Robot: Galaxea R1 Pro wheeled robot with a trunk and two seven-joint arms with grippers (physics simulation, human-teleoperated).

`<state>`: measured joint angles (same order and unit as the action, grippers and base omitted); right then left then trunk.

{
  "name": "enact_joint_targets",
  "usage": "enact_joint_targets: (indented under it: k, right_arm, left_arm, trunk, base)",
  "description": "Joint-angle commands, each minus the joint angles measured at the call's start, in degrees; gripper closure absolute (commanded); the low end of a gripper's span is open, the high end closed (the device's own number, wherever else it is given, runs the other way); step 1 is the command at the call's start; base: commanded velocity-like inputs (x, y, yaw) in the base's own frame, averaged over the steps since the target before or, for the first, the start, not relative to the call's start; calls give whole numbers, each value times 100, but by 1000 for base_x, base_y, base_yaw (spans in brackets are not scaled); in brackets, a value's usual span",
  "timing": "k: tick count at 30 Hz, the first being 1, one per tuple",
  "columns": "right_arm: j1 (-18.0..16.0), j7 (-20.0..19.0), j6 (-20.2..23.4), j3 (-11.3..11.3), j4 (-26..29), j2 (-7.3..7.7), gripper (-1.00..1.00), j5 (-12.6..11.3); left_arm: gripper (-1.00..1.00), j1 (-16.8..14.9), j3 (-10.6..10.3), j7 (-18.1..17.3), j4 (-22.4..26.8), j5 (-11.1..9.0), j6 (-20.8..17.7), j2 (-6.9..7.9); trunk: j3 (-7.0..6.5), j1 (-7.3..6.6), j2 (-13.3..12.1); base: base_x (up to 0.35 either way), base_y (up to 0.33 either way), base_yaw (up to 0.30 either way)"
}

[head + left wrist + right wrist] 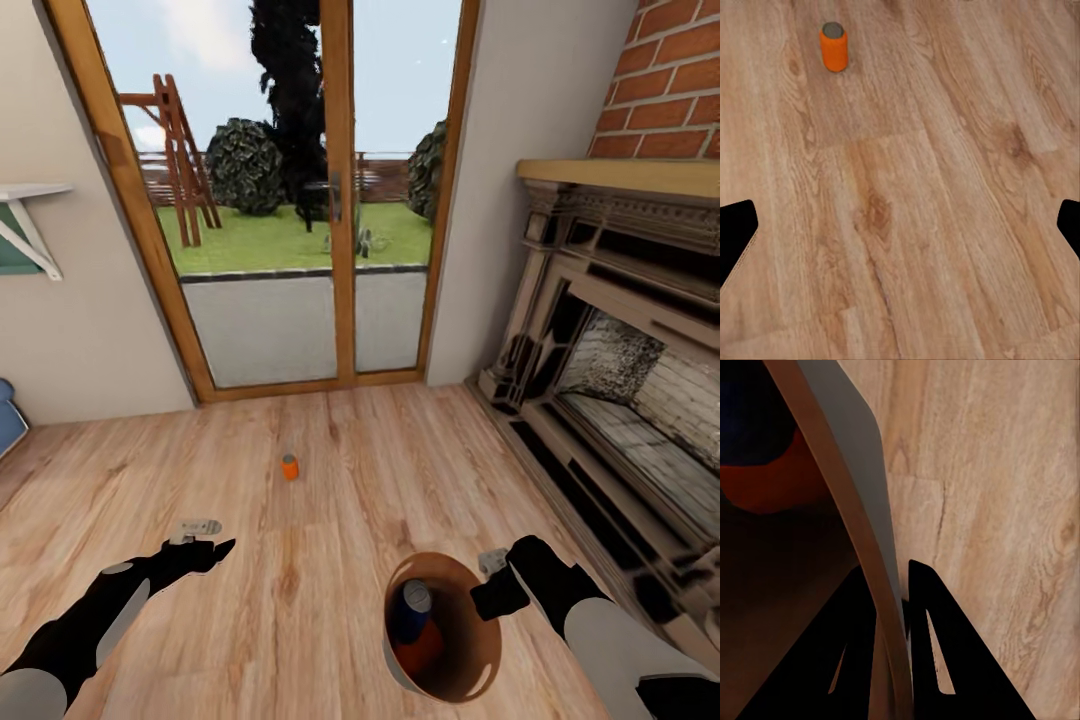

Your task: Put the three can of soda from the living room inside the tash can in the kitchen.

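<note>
Light wood floor (300,620), glass patio door (300,200), brick fireplace (620,380) on the right. Right gripper (891,607) is pinched on the tash can (480,660) rim, blue can (411,607) and orange can (420,648) inside. Third orange can (290,466) stands on the floor ahead. Left gripper (215,548) is spread wide, empty.

Wooden floor (330,560), glass patio doors (300,200), ornate fireplace (620,400), brick chimney (670,80)
</note>
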<state>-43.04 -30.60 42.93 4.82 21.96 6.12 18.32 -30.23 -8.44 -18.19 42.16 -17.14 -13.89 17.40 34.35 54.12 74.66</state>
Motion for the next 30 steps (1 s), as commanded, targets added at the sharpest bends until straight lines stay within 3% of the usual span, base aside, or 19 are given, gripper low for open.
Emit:
enact_joint_targets:
  k: [1,30]
  right_arm:
    - [-3,-25,40,-25,2,-10,100,-144]
    - [-3,-34,40,-16,1,-90,100,-144]
  left_arm:
    - [-100,0,0,0,1,0,0,0]
    - [-100,0,0,0,-2,0,9,-2]
  trunk:
    - [-4,0,0]
    - [-10,0,0]
  base:
    - [302,190,-140]
    - [297,165,-9]
